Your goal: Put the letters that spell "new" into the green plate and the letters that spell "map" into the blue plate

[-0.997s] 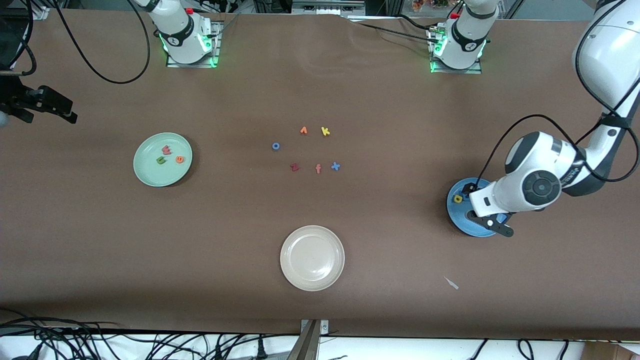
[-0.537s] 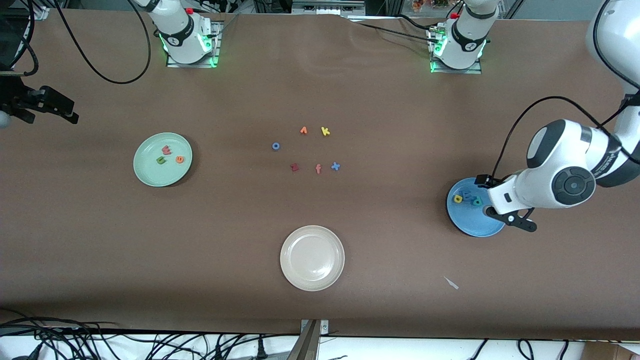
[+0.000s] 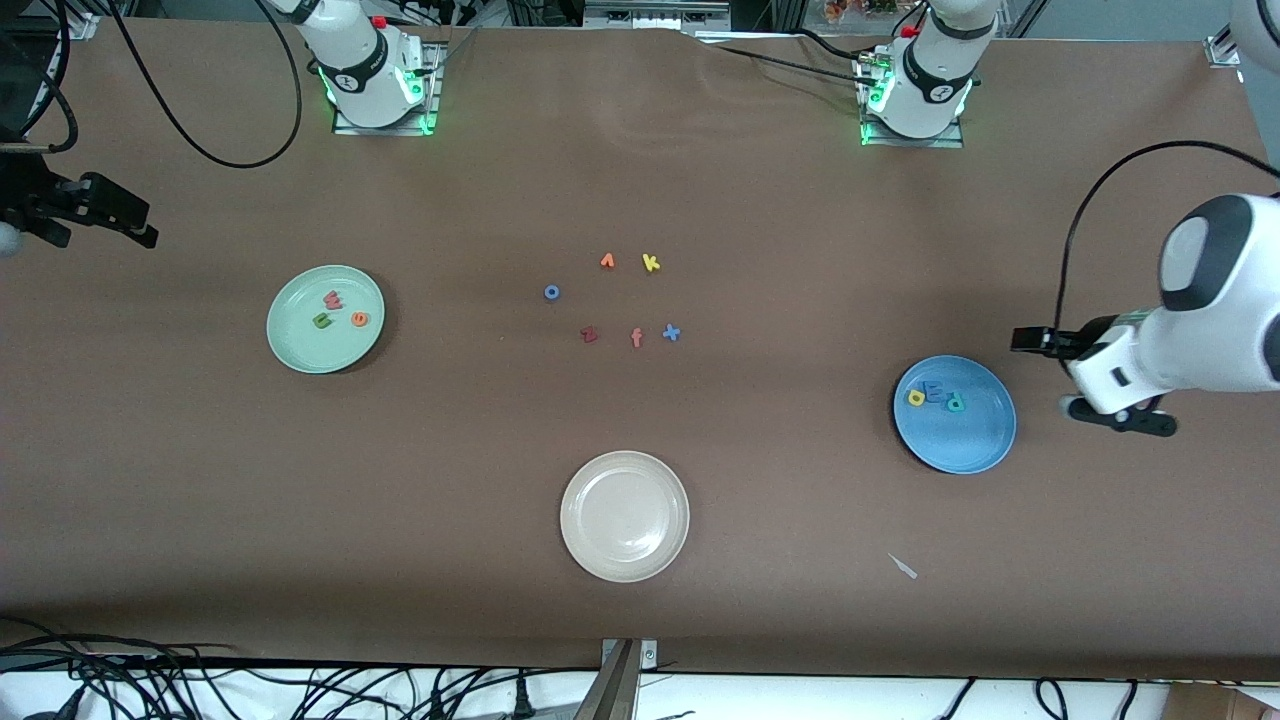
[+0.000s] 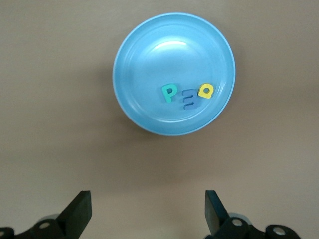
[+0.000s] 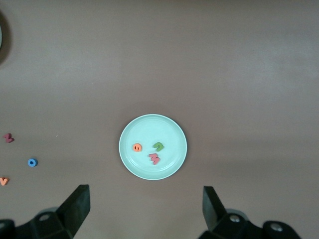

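Observation:
The green plate [image 3: 300, 350] [image 5: 144, 130] lies toward the right arm's end of the table. On it rest the salmon-red "w" [image 3: 332, 298] [image 5: 154, 158], the green "n" [image 3: 321, 320] [image 5: 158, 146] and the orange "e" [image 3: 359, 319] [image 5: 136, 147]. The blue plate [image 3: 965, 445] [image 4: 149, 55] holds the yellow "a" [image 3: 915, 397] [image 4: 205, 90], the blue "m" [image 3: 934, 391] [image 4: 188, 99] and the teal "p" [image 3: 955, 402] [image 4: 169, 93]. My left gripper [image 3: 1092, 385] [image 4: 148, 209] hangs open and empty over bare table beside the blue plate. My right gripper [image 3: 125, 222] [image 5: 144, 209] waits open and empty, high at the right arm's end.
A cream plate [image 3: 625, 470] sits nearer the front camera at mid-table. Loose letters lie mid-table: blue "o" [image 3: 551, 292], an orange one [image 3: 607, 262], yellow "k" [image 3: 651, 263], dark red "z" [image 3: 589, 335], salmon "f" [image 3: 636, 338], blue "x" [image 3: 671, 333]. A white scrap [image 3: 903, 566] lies near the front edge.
My left arm has drawn back from over the blue plate toward its own end of the table, uncovering the "m" and "p". The right arm has barely moved.

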`<state>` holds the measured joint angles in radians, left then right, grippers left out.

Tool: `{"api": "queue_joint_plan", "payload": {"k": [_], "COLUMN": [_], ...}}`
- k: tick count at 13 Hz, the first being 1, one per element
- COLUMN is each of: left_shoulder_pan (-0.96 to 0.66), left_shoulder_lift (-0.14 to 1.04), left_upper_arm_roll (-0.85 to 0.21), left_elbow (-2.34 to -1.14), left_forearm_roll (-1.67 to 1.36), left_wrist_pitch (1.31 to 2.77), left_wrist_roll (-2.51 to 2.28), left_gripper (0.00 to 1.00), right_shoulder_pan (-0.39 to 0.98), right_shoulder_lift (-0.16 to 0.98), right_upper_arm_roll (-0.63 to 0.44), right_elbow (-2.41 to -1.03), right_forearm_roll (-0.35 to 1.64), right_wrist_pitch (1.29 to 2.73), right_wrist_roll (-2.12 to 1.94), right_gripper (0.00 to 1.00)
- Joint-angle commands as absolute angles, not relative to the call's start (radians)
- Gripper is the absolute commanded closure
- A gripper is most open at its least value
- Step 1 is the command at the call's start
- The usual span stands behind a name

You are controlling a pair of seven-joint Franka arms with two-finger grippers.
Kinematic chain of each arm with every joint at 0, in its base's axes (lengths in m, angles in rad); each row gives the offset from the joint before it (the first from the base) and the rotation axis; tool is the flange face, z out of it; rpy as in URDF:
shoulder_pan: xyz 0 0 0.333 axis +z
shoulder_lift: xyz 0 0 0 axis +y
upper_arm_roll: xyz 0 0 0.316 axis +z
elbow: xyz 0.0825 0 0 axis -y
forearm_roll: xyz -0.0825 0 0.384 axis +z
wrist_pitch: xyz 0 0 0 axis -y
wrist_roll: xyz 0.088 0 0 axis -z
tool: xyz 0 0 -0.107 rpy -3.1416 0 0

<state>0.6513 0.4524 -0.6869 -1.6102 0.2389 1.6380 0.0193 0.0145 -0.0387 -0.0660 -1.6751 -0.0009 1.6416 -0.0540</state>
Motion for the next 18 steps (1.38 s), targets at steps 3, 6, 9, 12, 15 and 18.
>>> {"api": "queue_joint_plan", "payload": {"k": [3, 6, 9, 12, 15, 18], "left_shoulder_pan": [0.358, 0.149, 0.098, 0.077, 0.077, 0.081], "left_shoulder_lift": [0.255, 0.166, 0.071, -0.004, -0.032, -0.022], "left_upper_arm_roll": [-0.285, -0.074, -0.072, -0.074, -0.077, -0.077], "left_elbow": [-1.638, -1.631, -1.634, -1.631, -1.618, -1.592], "left_forearm_roll": [-0.001, -0.103, -0.094, -0.092, -0.091, -0.06], "left_wrist_pitch": [1.615, 1.617, 1.614, 1.594, 1.547, 1.543], "left_wrist_roll": [0.063, 0.061, 0.061, 0.093, 0.11, 0.112], "left_gripper": [0.0, 0.0, 0.0, 0.0, 0.0, 0.0], "right_shoulder_pan": [0.018, 0.018, 0.018, 0.018, 0.018, 0.018], "right_shoulder_lift": [-0.032, -0.032, -0.032, -0.032, -0.032, -0.032], "right_upper_arm_roll": [-0.071, -0.071, -0.071, -0.071, -0.071, -0.071], "right_elbow": [-1.654, -1.654, -1.654, -1.654, -1.654, -1.654], "right_forearm_roll": [0.003, 0.003, 0.003, 0.003, 0.003, 0.003], "right_wrist_pitch": [1.623, 1.623, 1.623, 1.623, 1.623, 1.623], "right_wrist_roll": [-0.061, -0.06, -0.061, -0.061, -0.061, -0.071], "right_gripper": [0.0, 0.0, 0.0, 0.0, 0.0, 0.0]}}
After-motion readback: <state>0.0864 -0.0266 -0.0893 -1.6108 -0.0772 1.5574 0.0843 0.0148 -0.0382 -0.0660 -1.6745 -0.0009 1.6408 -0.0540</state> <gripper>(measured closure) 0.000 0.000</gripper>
